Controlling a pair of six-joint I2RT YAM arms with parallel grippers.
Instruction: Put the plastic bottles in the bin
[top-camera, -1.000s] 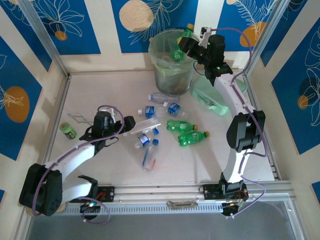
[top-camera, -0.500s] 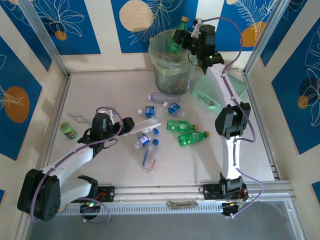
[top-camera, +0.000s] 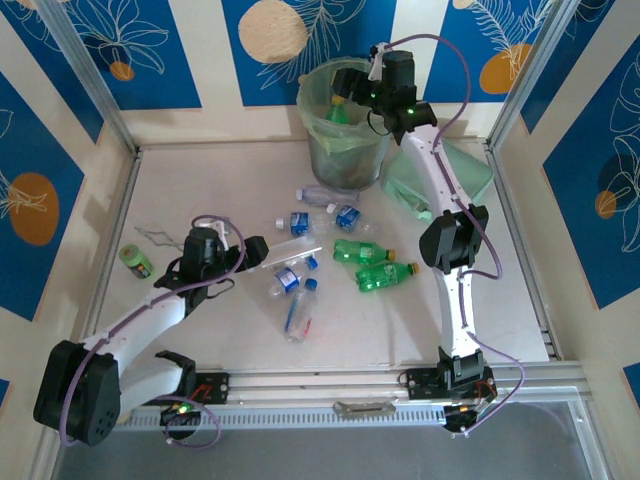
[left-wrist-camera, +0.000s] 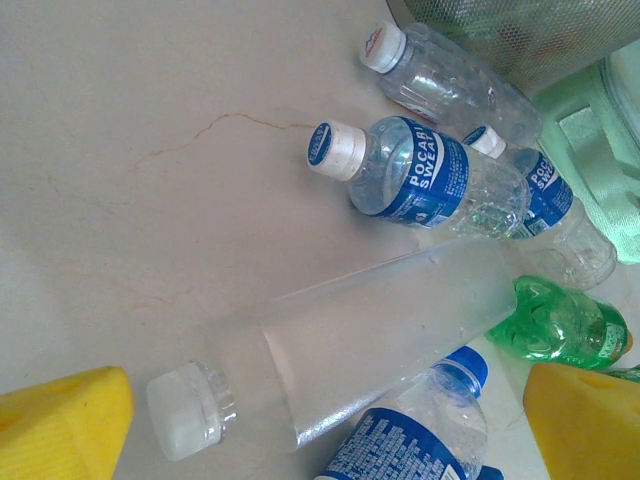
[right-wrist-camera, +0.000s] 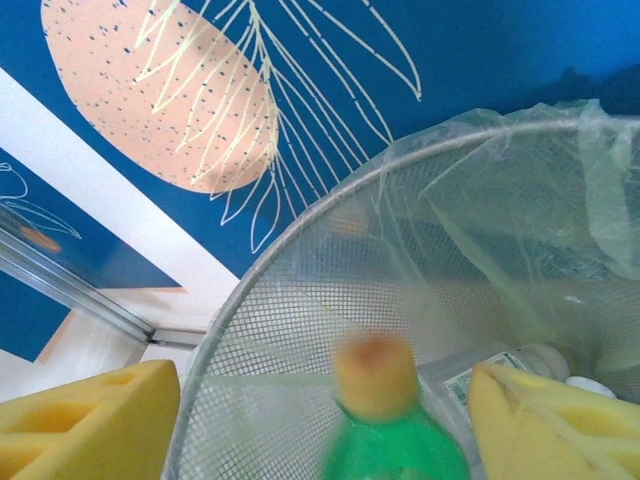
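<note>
One green bottle (right-wrist-camera: 396, 446), cap towards bin (right-wrist-camera: 290, 340)

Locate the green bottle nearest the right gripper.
Top view, back centre: the green bottle is cap up over the mouth of the bin, just below the open fingers of the right gripper.

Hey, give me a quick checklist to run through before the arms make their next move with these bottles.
1. Right tool above the bin: ok.
2. Right tool open: ok, a gap shows beside the green bottle.
3. Green bottle fully released: ok; it is blurred just below the tool.
4. Left tool open: ok.
5. Clear white-capped bottle lies inside the left tool's opening: ok.
6. All bottles in the bin: not ok; several lie on the table.
</note>
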